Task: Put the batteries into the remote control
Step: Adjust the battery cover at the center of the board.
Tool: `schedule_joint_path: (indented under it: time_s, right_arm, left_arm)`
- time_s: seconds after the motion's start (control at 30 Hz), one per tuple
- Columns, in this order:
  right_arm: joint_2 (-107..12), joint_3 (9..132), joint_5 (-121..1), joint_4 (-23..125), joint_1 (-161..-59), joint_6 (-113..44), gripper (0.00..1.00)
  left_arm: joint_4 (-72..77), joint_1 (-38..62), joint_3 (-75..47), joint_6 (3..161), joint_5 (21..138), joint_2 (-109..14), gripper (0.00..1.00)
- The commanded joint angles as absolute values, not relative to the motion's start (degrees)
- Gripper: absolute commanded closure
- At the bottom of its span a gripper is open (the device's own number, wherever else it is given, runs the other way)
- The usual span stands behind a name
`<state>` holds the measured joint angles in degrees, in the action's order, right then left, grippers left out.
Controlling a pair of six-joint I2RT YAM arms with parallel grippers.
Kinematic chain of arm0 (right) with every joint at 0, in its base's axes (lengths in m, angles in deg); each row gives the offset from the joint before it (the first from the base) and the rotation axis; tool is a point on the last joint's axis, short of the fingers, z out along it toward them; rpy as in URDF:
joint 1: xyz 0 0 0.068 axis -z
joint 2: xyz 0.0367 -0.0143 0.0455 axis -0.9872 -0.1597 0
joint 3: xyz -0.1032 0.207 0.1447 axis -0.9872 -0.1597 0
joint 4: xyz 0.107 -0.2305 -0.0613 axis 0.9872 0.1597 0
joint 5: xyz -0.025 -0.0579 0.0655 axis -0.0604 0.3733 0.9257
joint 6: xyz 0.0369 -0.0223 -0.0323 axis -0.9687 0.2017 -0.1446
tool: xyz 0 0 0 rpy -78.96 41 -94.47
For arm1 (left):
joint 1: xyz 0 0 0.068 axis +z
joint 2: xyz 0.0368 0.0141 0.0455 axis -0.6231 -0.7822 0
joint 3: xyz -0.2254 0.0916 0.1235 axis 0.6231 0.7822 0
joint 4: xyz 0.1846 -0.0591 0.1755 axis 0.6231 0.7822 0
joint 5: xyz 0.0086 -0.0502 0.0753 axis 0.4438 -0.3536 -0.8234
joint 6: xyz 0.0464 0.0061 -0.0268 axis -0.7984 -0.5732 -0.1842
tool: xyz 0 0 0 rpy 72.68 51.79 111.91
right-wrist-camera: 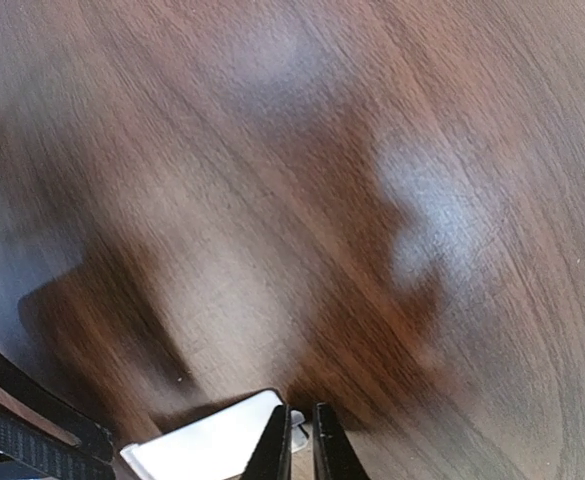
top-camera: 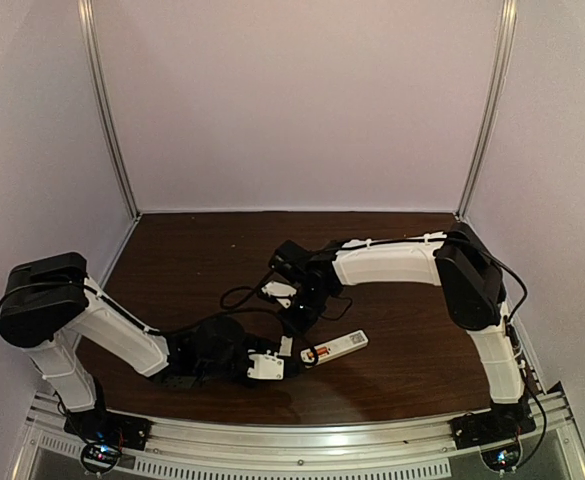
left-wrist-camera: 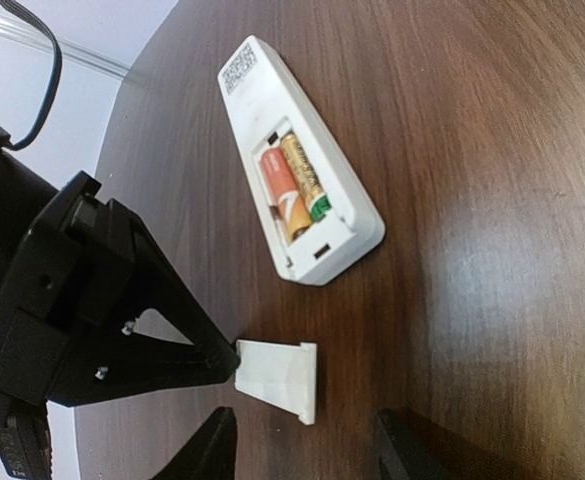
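Note:
The white remote control [left-wrist-camera: 302, 170] lies face down on the table with its back compartment open. Two orange-and-gold batteries [left-wrist-camera: 292, 185] lie side by side inside it. In the top view the remote [top-camera: 340, 347] is at centre front. The loose white cover plate [left-wrist-camera: 277, 377] lies flat just before the remote's open end. My left gripper [left-wrist-camera: 302, 435] is open and empty, its fingers on either side of the plate and short of it. My right gripper [right-wrist-camera: 300, 440] is shut, its tips touching the plate's edge [right-wrist-camera: 212, 445]; it also shows in the left wrist view [left-wrist-camera: 207, 355].
Both arms meet at the table's centre front; the right gripper [top-camera: 297, 320] sits just behind the left gripper [top-camera: 284, 358]. Black cables [top-camera: 237, 295] trail over the dark wooden table [top-camera: 192, 260]. White walls enclose the back and sides.

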<state>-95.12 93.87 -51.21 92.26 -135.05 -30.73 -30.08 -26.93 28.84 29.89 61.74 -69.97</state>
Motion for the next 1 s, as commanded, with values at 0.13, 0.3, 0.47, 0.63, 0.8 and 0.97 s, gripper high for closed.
schedule_joint_path:
  time_s: [0.13,0.3,0.47,0.63,0.8,0.97]
  right_arm:
    - [-98.94,92.66,-53.57,94.79,-135.93,-30.91,0.93]
    - [-99.08,92.51,-53.50,94.76,-135.92,-30.96,0.95]
    - [-99.30,92.45,-53.69,94.95,-135.92,-30.71,0.99]
    - [-99.56,92.41,-54.21,95.22,-136.00,-30.43,1.00]
    - [-99.66,92.58,-54.04,95.55,-136.00,-30.40,1.00]
    - [-98.45,92.45,-52.49,95.71,-135.78,-31.44,1.00]
  left_arm:
    - [-30.13,-27.46,26.68,30.49,63.18,-71.91,0.52]
    - [-30.57,-27.98,24.94,29.76,60.48,-73.89,0.53]
    - [-31.09,-28.14,24.95,29.04,59.49,-74.37,0.54]
    - [-31.82,-28.51,26.23,28.46,59.19,-73.59,0.54]
    - [-33.23,-28.52,28.00,29.88,58.92,-71.44,0.54]
    - [-32.71,-28.50,29.79,33.29,59.03,-67.51,0.53]
